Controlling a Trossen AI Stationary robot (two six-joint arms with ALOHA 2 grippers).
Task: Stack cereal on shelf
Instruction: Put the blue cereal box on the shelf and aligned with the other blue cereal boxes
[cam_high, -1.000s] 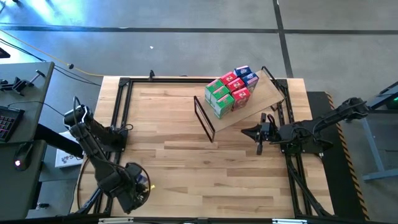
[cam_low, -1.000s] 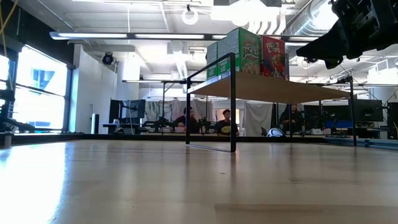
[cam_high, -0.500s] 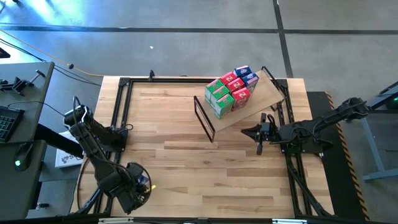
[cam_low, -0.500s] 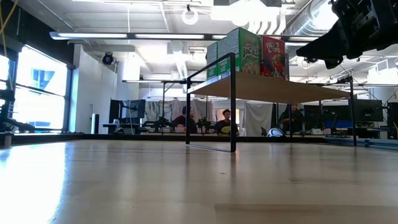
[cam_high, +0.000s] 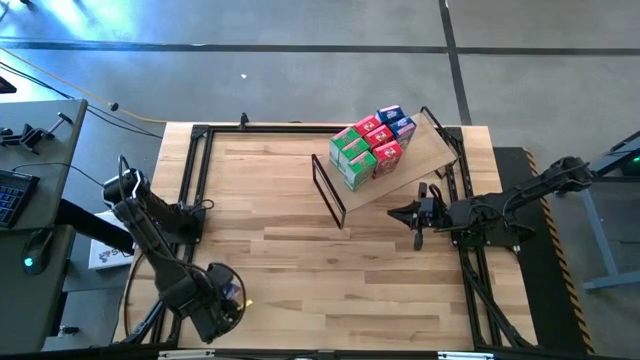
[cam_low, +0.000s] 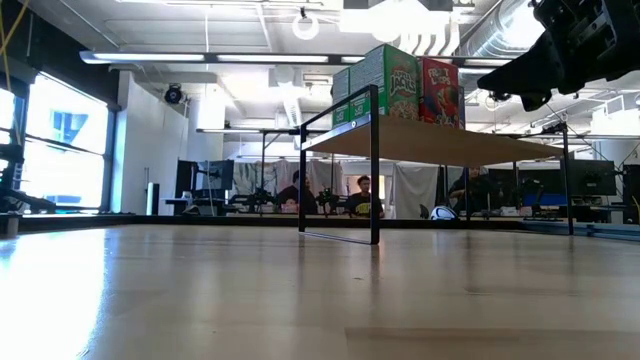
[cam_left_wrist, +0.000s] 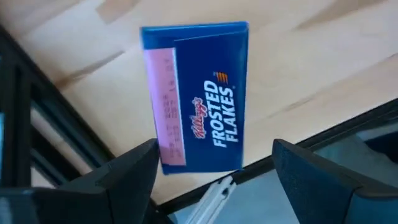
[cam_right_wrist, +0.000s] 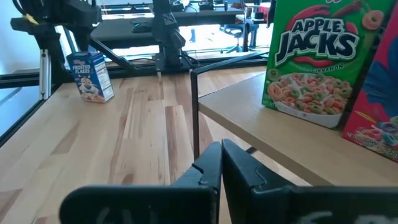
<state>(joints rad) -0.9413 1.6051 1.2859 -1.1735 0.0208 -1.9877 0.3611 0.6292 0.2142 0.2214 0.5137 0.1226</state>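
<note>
From above, the shelf is seen at the far right of the table, with red, green and blue cereal boxes packed together on its board. The left gripper is held over the near left corner, where one last blue box is mostly hidden beneath it. The right gripper is parked just beside the shelf's near edge.

At table height, only the boxes on the shelf are shown; their count cannot be made out, and the left arm is out of frame.

Past the left wrist, the blue box is seen standing apart from the wide-spread fingers, which straddle it without contact.

Past the right wrist, closed fingers are shown empty, and the blue box is seen upright at the far corner.

The step in hand is judged to be the pick of the last box; the fingers must be lowered around it and closed before it is carried across.
</note>
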